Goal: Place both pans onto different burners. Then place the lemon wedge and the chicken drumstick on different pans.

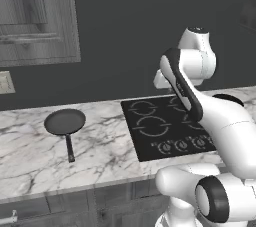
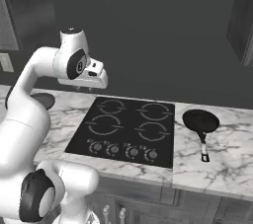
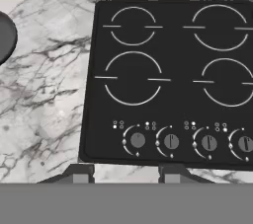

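Two pans point(image 1: 65, 121) point(image 2: 200, 120); opposite counter sides

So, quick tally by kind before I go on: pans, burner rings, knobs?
Pans: 2, the grey pan left of the cooktop and the black pan right of it.
Burners: 4.
Knobs: 4.
Total: 10.

Grey pan point(image 1: 65, 121) left of bare burners point(image 2: 126, 119), black pan point(image 2: 200, 120) right, both on counter.
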### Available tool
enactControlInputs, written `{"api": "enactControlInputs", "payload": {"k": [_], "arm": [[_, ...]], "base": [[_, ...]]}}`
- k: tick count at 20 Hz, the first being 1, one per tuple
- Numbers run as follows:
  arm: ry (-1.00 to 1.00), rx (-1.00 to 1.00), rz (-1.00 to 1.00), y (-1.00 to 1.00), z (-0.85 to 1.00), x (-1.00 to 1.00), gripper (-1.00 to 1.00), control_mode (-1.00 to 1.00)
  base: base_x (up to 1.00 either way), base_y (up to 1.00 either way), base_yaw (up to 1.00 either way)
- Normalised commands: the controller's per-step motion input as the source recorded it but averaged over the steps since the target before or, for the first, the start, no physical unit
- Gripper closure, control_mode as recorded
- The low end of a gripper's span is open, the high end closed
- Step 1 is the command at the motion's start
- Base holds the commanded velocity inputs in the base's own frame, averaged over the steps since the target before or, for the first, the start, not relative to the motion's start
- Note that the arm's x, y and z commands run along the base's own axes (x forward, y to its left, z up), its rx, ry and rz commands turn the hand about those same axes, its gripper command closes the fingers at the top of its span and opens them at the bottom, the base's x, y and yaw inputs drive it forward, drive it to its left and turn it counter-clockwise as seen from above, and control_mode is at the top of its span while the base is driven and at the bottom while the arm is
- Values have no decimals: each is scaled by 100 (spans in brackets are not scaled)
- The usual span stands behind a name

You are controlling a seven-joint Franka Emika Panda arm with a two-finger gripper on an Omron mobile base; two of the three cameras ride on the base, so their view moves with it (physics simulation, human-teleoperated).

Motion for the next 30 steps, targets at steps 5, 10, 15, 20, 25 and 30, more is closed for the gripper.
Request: {"api": "enactControlInputs", "payload": {"k": [5,10,15,20,25,30], "arm": [[-4,-1,0,29,-3,-1,-100,-100],[-7,0,0,87,-11,-25,-100,-100],[-3,0,0,100,-28,-40,-100,-100],[0,4,0,100,-35,-36,-100,-100],[0,13,0,91,-40,-7,-100,-100],[0,10,0,68,-38,17,-100,-100]], "base": [[0,0,0],[0,0,0],[0,0,0],[0,0,0],[0,0,0],[0,0,0]]}}
